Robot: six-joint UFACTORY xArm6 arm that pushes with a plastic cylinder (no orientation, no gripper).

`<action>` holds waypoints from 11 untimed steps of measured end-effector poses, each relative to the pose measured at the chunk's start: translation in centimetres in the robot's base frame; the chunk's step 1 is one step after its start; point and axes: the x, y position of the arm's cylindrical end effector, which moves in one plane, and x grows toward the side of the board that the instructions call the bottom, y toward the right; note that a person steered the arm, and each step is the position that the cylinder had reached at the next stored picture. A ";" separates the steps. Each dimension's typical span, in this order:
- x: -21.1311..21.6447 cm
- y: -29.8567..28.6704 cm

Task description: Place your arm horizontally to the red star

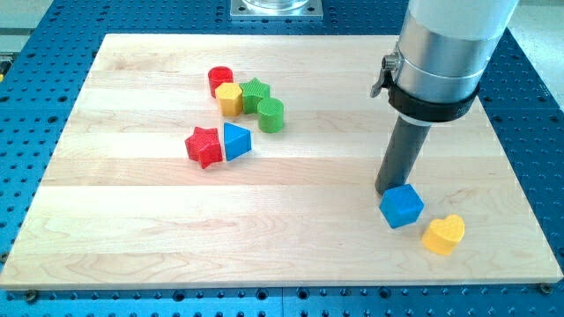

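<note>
The red star [204,146] lies on the wooden board [132,220], left of the middle, touching a blue block [236,142] with a pointed right side on its right. My tip [392,191] is far to the view's right of the star and somewhat lower. It stands just behind the blue cube [402,206], which hides part of its end.
A red cylinder [220,79], a yellow block [230,99], a green star [255,92] and a green cylinder [271,114] cluster above the red star. A yellow heart [443,234] lies right of the blue cube. The board's right edge is near.
</note>
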 end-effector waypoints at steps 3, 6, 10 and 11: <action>-0.3 -11.8; -4.9 -30.9; -7.9 -34.5; -7.3 -26.9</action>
